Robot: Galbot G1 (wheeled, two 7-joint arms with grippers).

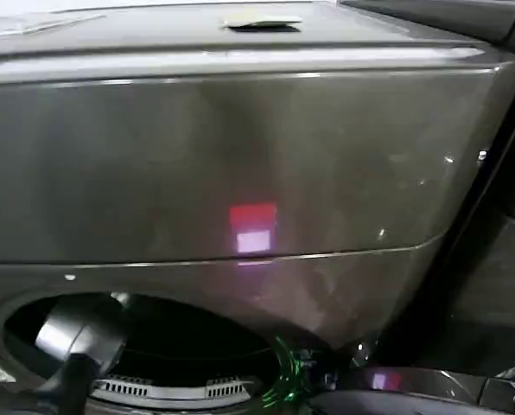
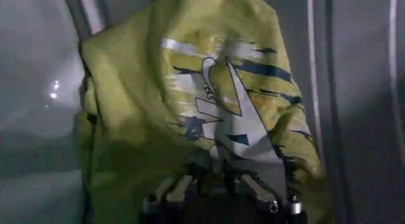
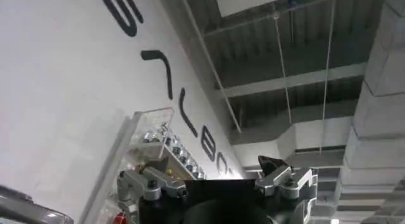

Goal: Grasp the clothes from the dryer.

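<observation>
1. Down inside the dryer, my left arm reaches through the round opening at the lower left of its front.
2. Seen from my left wrist, my left gripper has its fingers pressed into the yellow-green clothes, pinching the lower folds.
3. Off to the side, my right gripper is parked, jaws spread, pointing up at a ceiling.
4. Judging by this, the grasp is made; next I should draw the bundle straight out through the opening without snagging.

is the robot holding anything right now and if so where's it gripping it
The left gripper is closed on the yellow-green clothes, pinching the printed fabric at the bundle's edge nearest the wrist. The right gripper is open and holds nothing.
</observation>
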